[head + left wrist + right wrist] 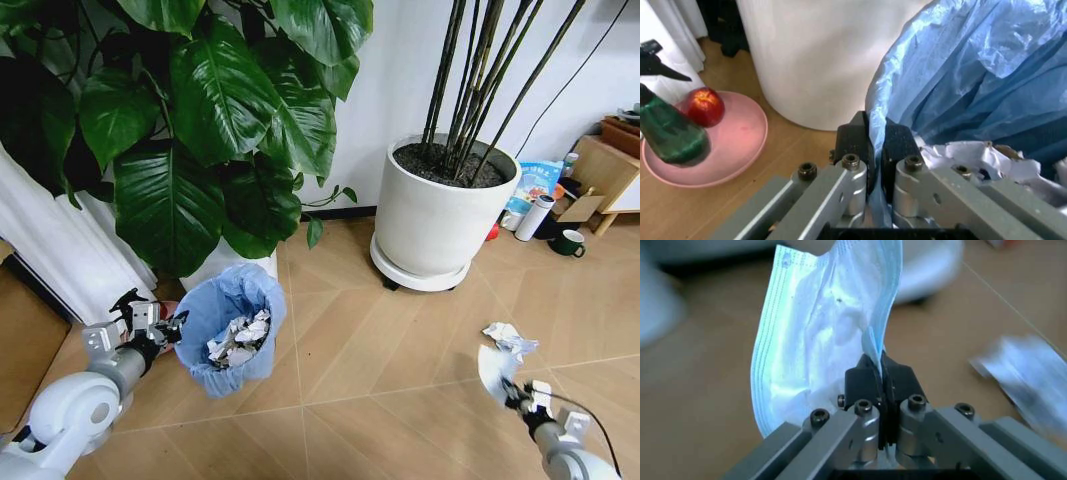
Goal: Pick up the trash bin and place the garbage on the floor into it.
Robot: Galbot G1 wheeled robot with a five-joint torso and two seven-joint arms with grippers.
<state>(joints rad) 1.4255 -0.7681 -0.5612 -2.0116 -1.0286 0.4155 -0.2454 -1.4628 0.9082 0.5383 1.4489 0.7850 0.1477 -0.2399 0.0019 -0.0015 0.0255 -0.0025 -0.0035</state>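
Trash bin (232, 340) left, held up by left gripper, before a plant pot (440, 215); paper wad (510, 338) right.

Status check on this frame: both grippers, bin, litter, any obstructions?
Left gripper shut on trash bin rim. Right gripper shut on face mask, held off the floor. Crumpled wrapper on floor beside it. Path to bin open.

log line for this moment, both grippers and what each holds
left gripper: shut on bin bag rim | right gripper: shut on face mask, above floor | crumpled paper: on floor
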